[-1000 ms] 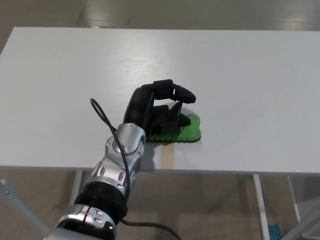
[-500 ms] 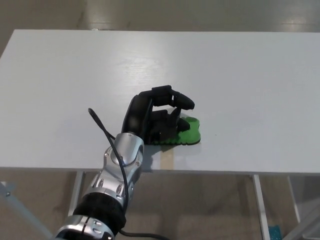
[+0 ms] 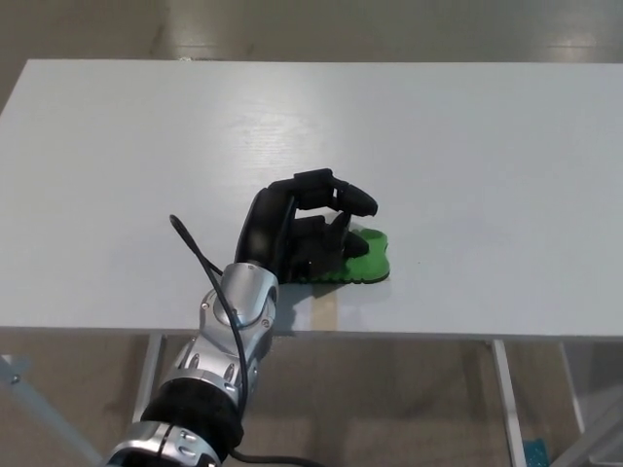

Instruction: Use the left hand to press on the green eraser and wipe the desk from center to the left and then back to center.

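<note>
Head view: the left robot hand [image 3: 304,233] lies palm-down on the green eraser [image 3: 362,261], just below the middle of the frame near the counter's [image 3: 467,146] lower edge. Its fingers [image 3: 343,195] curl over the pad, pressing on it rather than gripping it. The right robot hand is out of sight. The likely risk: with uneven pressure the eraser could slip out from under the palm during the leftward sweep, or slide off the near edge.

We have one view, from the head, looking steeply down on the white desk [image 3: 467,146] at close range; our left arm [image 3: 229,341] enters from below left, and floor shows beyond the far edge.
</note>
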### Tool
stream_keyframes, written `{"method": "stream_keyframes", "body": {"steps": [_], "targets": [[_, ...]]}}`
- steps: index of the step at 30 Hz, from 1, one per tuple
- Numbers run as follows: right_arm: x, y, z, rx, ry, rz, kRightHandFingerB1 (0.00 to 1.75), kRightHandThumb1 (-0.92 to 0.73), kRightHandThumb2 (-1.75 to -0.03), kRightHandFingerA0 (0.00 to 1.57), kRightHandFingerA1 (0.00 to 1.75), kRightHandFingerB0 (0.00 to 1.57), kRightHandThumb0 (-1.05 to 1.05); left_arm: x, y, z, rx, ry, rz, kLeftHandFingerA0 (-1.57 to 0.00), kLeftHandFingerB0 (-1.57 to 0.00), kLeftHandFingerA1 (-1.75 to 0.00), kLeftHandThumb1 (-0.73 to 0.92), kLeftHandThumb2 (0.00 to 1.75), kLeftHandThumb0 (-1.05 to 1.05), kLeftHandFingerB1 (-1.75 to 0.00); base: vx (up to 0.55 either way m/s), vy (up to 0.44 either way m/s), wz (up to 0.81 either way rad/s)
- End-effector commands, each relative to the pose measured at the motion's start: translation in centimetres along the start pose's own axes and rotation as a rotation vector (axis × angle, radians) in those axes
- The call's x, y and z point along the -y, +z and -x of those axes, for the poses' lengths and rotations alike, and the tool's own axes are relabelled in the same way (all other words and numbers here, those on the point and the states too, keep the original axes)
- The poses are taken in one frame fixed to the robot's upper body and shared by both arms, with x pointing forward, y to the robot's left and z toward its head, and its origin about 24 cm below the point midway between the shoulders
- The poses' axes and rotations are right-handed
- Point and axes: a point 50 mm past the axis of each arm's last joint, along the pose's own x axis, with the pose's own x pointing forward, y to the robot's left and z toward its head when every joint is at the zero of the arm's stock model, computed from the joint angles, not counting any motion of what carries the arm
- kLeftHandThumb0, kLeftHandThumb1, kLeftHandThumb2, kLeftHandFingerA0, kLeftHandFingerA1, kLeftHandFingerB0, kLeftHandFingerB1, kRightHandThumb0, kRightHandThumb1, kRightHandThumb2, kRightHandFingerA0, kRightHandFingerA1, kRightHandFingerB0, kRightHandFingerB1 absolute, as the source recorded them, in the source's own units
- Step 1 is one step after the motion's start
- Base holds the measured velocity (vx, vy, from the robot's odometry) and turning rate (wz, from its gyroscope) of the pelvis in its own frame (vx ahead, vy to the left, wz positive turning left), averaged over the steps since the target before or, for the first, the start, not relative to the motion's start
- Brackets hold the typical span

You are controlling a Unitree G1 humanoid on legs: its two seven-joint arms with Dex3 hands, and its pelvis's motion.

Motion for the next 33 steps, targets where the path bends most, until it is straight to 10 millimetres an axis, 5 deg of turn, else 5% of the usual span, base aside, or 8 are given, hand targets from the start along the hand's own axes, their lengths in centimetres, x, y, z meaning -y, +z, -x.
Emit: {"method": "stream_keyframes", "body": {"steps": [1,9,12,26,33], "targets": [[0.0,-0.7,0.7,-0.022,0.008,-0.003,0.42,-0.73,-0.62,0.64,0.55,0.61,-0.40,-2.4,-3.2,1.5,-0.124,0.021,-0.032,-1.04,-0.91,-0.86,0.78,0.82,-0.10,-1.07,0.00,0.000,0.00],[-0.1,-1.1,1.0,-0.045,0.003,-0.045,0.42,-0.74,-0.63,0.64,0.54,0.62,-0.39,-6.5,-3.0,1.8,-0.117,0.093,-0.060,-1.04,-0.89,-0.84,0.76,0.82,-0.09,-1.09,0.00,0.000,0.00],[-0.1,-1.2,1.1,-0.049,0.005,-0.031,0.42,-0.74,-0.62,0.64,0.53,0.62,-0.41,-10.4,-2.8,2.3,-0.128,0.172,-0.054,-1.04,-0.89,-0.84,0.74,0.82,-0.08,-1.07,0.00,0.000,0.00],[-0.2,-1.3,1.1,-0.059,-0.009,-0.030,0.43,-0.74,-0.62,0.64,0.55,0.64,-0.41,-17.9,-3.2,5.1,-0.207,0.360,-0.056,-1.05,-0.91,-0.79,0.78,0.73,-0.05,-0.99,0.00,0.000,0.00],[-0.1,-1.3,1.0,-0.061,-0.012,-0.029,0.43,-0.74,-0.62,0.65,0.55,0.65,-0.39,-19.7,-3.6,6.3,-0.226,0.400,-0.033,-1.05,-0.91,-0.78,0.78,0.71,-0.05,-0.96,0.00,0.000,0.00]]}}
